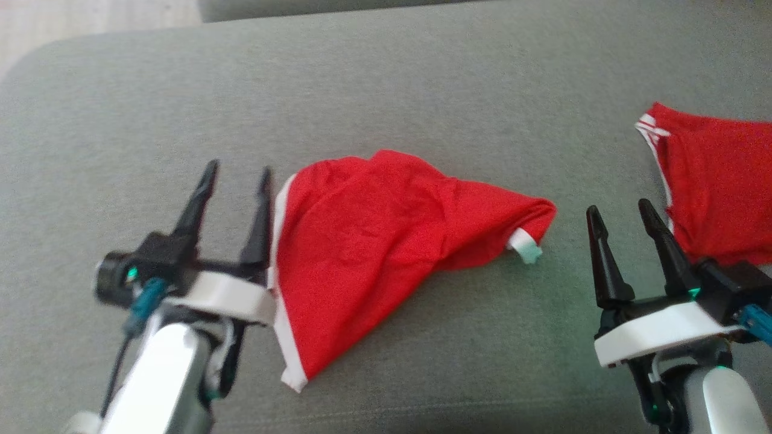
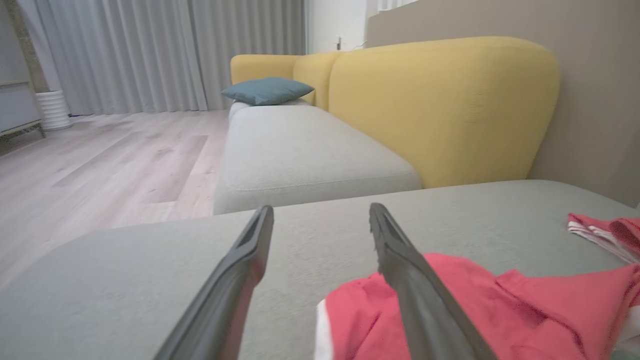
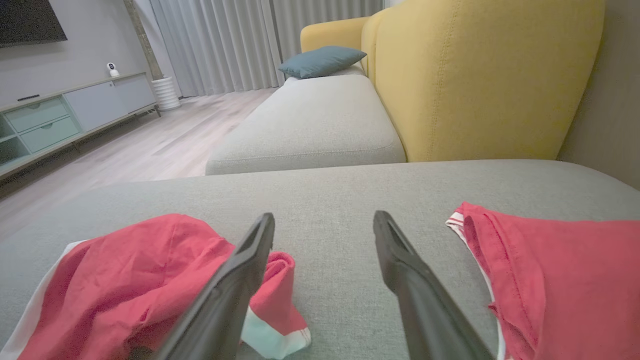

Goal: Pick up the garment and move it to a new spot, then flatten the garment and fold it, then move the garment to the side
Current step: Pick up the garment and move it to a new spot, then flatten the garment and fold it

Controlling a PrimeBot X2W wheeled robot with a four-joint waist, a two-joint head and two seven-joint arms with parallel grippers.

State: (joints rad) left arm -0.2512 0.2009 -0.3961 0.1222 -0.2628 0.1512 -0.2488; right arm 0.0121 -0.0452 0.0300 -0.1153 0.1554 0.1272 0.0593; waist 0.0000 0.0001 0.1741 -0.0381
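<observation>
At the far left, I am holding my left tool [image 1: 238, 169] low over the grey sofa seat [image 1: 422, 78]. Its two dark fingers are standing apart and gripping nothing. The finger nearer the middle is sitting just beside the white-trimmed edge of the red garment [image 1: 374, 229], and from the head view I cannot tell whether it is touching the cloth. In the left wrist view that same finger is covering part of the garment's near corner, and the bottom of the frame is cutting off the rest.

The garment is lying crumpled in the middle of the seat, between my two tools. It is spreading broad on its left side and narrowing to a bunched point on its right, where a small pale cuff [image 1: 525, 247] is sticking out. The folds are hiding its real shape, so I cannot make out what kind of clothing it is.

Farther right, my right tool [image 1: 620, 208] is hovering with its fingers likewise spread and empty, apart from the garment's pointed end. In the right wrist view, the finger on that view's left is blocking part of that end.

At the far right, a second red piece [image 1: 718, 187] with white stripes along its hem is lying on the same seat. It is running off the picture's edge, and my right tool's body is overlapping its lower corner.

Beyond the seat, the wrist views are showing a yellow backrest [image 2: 440, 110] and a teal pillow [image 2: 267, 90].
</observation>
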